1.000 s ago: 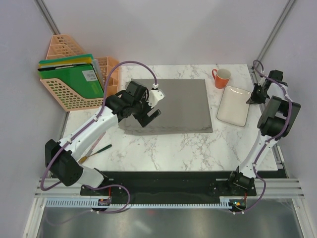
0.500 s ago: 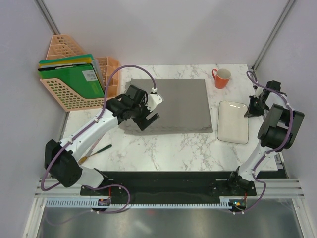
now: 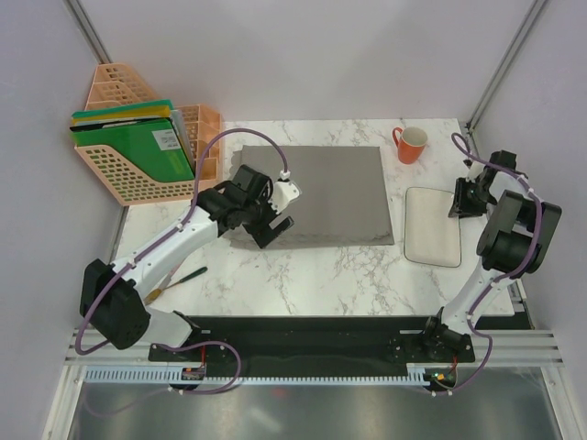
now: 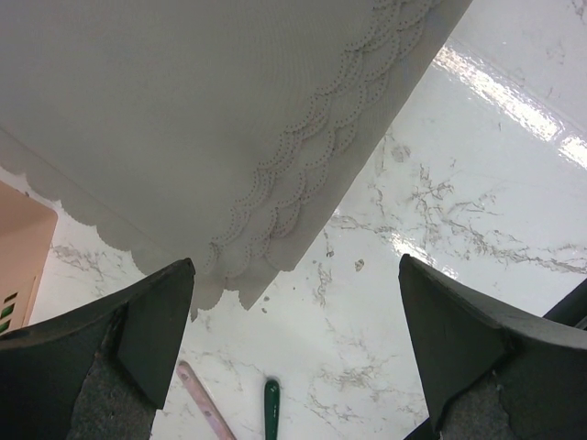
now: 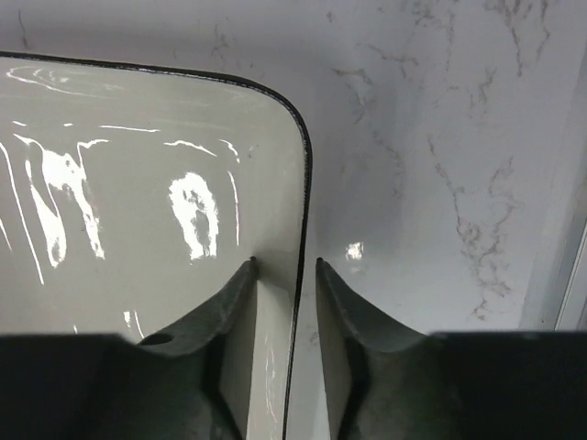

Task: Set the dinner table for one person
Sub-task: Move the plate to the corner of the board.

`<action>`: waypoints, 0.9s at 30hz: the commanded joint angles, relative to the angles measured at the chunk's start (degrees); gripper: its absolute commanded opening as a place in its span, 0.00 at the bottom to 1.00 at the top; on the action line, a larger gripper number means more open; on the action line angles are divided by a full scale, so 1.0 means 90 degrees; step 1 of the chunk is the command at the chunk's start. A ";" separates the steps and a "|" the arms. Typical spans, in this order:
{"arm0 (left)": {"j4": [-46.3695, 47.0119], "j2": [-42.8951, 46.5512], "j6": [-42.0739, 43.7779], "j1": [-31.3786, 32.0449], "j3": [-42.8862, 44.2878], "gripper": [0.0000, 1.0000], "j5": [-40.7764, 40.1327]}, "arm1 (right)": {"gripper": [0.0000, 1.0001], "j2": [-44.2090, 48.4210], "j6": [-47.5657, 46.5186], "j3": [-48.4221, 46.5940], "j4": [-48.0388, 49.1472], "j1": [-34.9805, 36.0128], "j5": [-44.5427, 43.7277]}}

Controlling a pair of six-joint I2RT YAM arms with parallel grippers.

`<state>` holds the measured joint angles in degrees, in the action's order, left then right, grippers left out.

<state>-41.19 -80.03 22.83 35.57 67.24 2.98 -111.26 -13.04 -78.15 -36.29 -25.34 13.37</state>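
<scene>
Peach mesh file rack (image 3: 124,186), green folders (image 3: 134,151)

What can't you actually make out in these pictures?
- Top view: the left hand hides the placemat's near-left corner.
- Top view: the green-handled utensil is too small to identify.
- Right wrist view: the plate is cut off at left; whether the right hand pinches its rim is unclear.

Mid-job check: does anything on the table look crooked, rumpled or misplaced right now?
The grey scallop-edged placemat lies flat at its near-left corner: in the left wrist view its scalloped edges overlap in neat layers, just ahead of the open left gripper. Nothing stands out.
</scene>
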 commanded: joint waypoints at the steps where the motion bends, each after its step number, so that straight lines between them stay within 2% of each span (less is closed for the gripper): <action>1: 0.0367 0.0288 0.0158 -0.0027 -0.0079 1.00 0.0030 | 0.40 -0.0187 -0.0582 0.0431 -0.0088 0.0013 -0.0450; 3: 0.0406 0.0298 0.0188 -0.0027 -0.0128 1.00 0.0039 | 0.47 -0.0089 -0.0680 0.0665 -0.0137 0.0013 -0.0401; 8: 0.0543 0.0260 0.0266 -0.0027 -0.0264 1.00 0.0059 | 0.49 0.0233 -0.0846 0.1221 -0.0206 0.0003 -0.0352; 11: 0.0582 0.0201 0.0237 -0.0027 -0.0313 1.00 0.0234 | 0.33 0.0273 -0.0837 0.1359 -0.0196 0.0003 -0.0323; 12: 0.0582 0.0191 0.0198 -0.0027 -0.0323 1.00 0.0303 | 0.08 0.0234 -0.0798 0.1369 -0.0177 0.0003 -0.0304; 13: 0.0592 0.0172 0.0169 -0.0027 -0.0342 1.00 0.0371 | 0.00 0.0195 -0.0778 0.1369 -0.0176 0.0003 -0.0303; 20: 0.0348 -0.0209 0.0080 -0.0007 -0.0255 1.00 0.1795 | 0.00 0.0019 -0.0690 0.1427 -0.0089 -0.0006 -0.0069; 24: 0.0251 -0.0627 0.0207 0.0148 0.0223 1.00 0.1759 | 0.01 0.0038 -0.0729 0.1486 -0.0030 -0.0006 -0.0010; 27: 0.0095 -0.1067 0.0188 0.0305 0.0954 1.00 0.2069 | 0.05 0.0038 -0.0797 0.1535 0.0009 -0.0016 -0.0069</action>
<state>-40.40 -87.09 23.27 36.84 69.10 16.62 -106.34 -16.08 -69.38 -32.99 -26.79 18.35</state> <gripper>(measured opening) 0.996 0.046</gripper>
